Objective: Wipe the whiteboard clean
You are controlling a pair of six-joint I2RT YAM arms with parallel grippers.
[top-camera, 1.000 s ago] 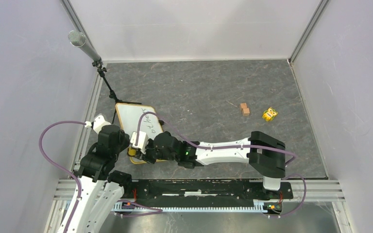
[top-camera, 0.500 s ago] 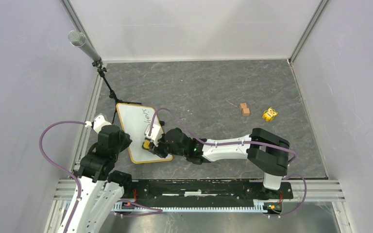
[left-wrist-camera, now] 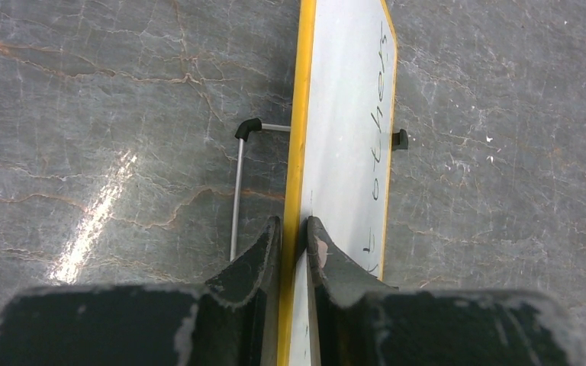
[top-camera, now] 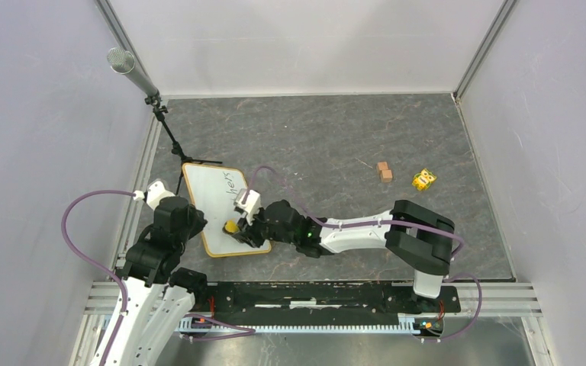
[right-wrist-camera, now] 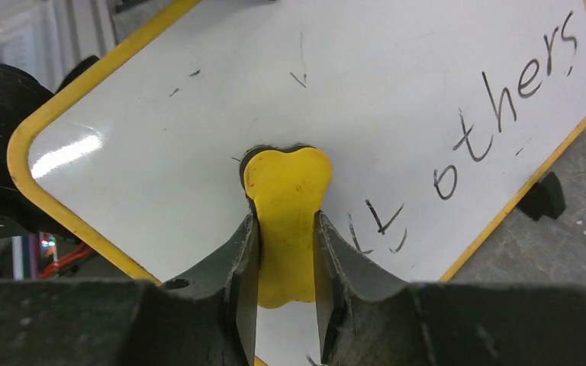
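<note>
Right jaws, pinching the yellow eraser (right-wrist-camera: 286,221), have slid from the near corner of the whiteboard (top-camera: 210,197) to mid-board. Left jaws clamp its frame, left on the counter (top-camera: 336,145); the word "others" (right-wrist-camera: 497,107) still needs wiping.

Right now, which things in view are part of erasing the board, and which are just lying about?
In the job:
- whiteboard, with "others" written on it
- yellow eraser, pinched in the right gripper
- left gripper, clamped on the board's yellow frame

Lying about:
- two brown blocks
- small yellow item beside them
- microphone on its stand
</note>
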